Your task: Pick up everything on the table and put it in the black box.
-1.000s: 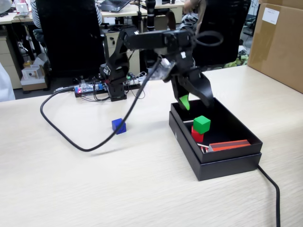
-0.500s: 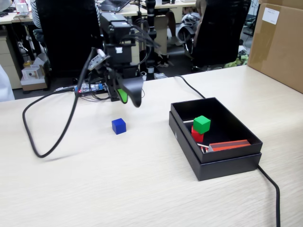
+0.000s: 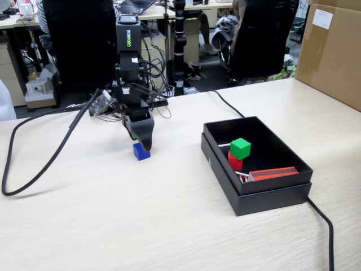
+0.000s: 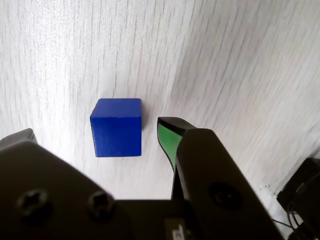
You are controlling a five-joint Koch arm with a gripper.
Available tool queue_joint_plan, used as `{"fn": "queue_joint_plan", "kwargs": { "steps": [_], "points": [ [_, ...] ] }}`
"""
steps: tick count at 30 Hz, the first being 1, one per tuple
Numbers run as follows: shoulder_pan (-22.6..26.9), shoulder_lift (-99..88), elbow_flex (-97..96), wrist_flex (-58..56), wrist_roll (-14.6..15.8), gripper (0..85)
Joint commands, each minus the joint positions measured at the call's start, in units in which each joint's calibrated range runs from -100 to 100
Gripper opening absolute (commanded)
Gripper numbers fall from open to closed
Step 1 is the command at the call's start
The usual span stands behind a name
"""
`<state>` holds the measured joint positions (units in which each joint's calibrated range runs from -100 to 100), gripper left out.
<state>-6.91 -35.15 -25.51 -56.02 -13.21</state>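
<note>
A blue cube (image 3: 141,151) sits on the light wood table, left of the black box (image 3: 282,195). My gripper (image 3: 139,137) hangs right over it, tips at the cube's level. In the wrist view the blue cube (image 4: 117,127) lies between my two jaws, which stand apart with gaps on both sides. The gripper (image 4: 97,131) is open. A green-padded fingertip (image 4: 167,139) shows to the cube's right; the other tip peeks out at the left edge. Inside the box a green cube (image 3: 241,148) rests on a red cube (image 3: 234,162), beside a flat red piece (image 3: 273,173).
A thick black cable (image 3: 39,164) loops across the table's left side, and another runs past the box's far side and off the front right (image 3: 324,226). A cardboard box (image 3: 333,51) stands at the back right. Chairs and desks lie beyond the table.
</note>
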Motion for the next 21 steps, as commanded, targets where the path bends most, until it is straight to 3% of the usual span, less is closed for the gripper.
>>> {"fn": "queue_joint_plan", "kwargs": {
  "steps": [1,6,10,12,18,21],
  "points": [
    [0.20,2.84,1.40,2.33,0.15,47.3],
    [0.44,5.60,0.76,3.36,0.49,40.6],
    [0.59,6.63,0.40,7.77,0.63,23.8],
    [0.63,6.75,0.67,8.29,0.68,19.7],
    [1.22,1.35,5.02,6.99,0.73,17.4],
    [3.42,-3.58,13.00,0.51,2.10,17.4]
  ]
}}
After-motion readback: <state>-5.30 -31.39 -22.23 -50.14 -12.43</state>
